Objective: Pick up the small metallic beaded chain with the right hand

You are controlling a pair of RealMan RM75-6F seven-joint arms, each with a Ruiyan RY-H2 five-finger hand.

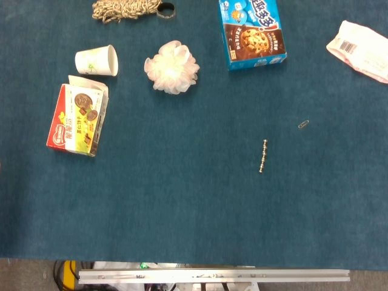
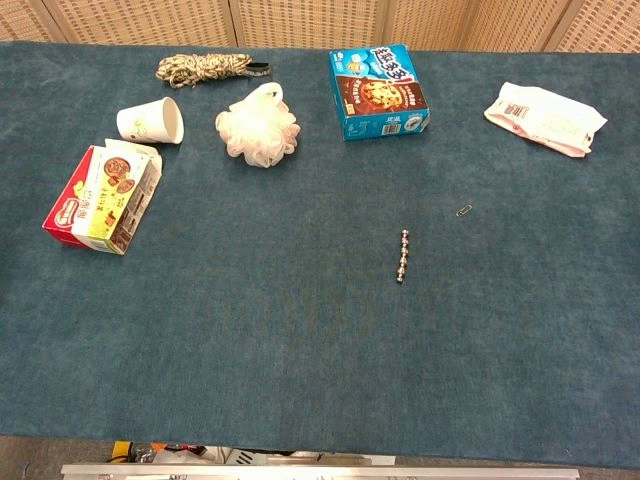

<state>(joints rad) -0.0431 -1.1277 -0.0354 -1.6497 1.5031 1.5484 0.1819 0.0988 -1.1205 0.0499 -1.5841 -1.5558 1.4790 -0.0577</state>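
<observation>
**Q:** Neither hand shows in the head view or the chest view. Which step is this?

**A:** The opening one, by my judgement. My right hand is out of frame in both cameras, and so is my left, so I cannot tell whether my fingers are apart or together. Nothing holds the beaded chain (image 1: 263,156); it lies untouched on the blue cloth table (image 1: 182,206).

**Q:** Where does the chain lie?

**A:** Right of the table's centre. A paper clip (image 1: 303,124) sits near it at about 2 o'clock, apart from it. The blue cookie box (image 1: 252,33) is well off at 12 o'clock, the white bath pouf (image 1: 172,66) at 10 o'clock, and the white packet (image 1: 360,50) far out at 1 o'clock. Well apart on the left are the paper cup (image 1: 97,60) on its side and the open red snack box (image 1: 77,119); a coil of rope (image 1: 124,9) lies at the far edge.

**Q:** How does the chain look?

**A:** Short, silvery, a single file of small round beads, laid nearly straight along the 12-to-6 line, flat on the cloth.

**Q:** What does the next move call for?

**A:** Bringing my right hand in over the chain with fingers apart, then a fine pinch from above. I judge the beads may roll or slip, and the low profile leaves little to catch.
</observation>
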